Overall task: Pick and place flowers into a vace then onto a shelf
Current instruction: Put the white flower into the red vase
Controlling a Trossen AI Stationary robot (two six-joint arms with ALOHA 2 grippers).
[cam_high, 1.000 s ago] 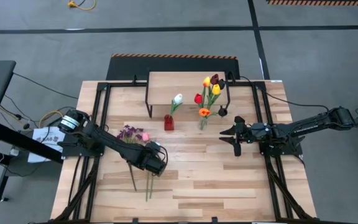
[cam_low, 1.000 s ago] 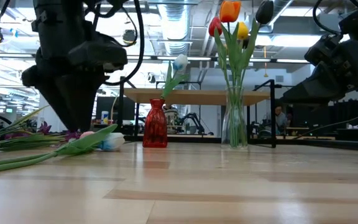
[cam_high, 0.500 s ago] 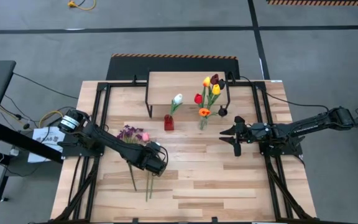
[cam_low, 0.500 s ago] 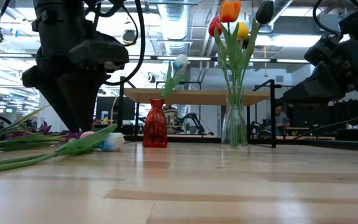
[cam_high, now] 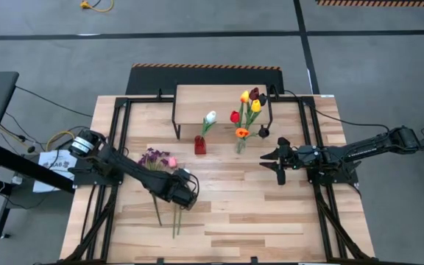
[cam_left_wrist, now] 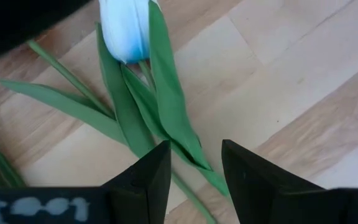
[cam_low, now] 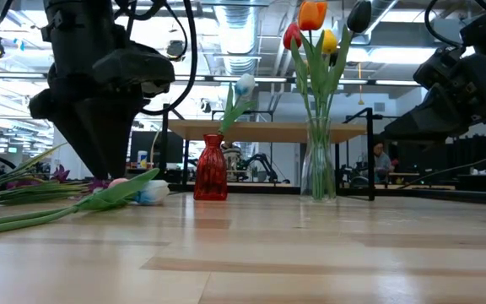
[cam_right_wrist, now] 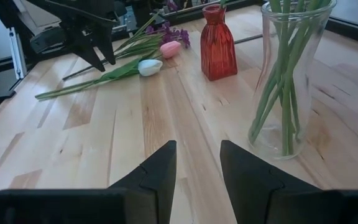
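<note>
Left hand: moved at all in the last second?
No. In the high view the left hand sits at the same spot relative to the red vase.

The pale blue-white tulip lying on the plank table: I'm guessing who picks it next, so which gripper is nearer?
Left. The left gripper hangs just over the pale blue-white tulip, open astride its stem. The right gripper waits across the table, beyond the clear glass vase.

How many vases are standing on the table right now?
2. A small red vase holding a white flower, and a clear glass vase of tulips beside it, both on the tabletop in front of the shelf.
</note>
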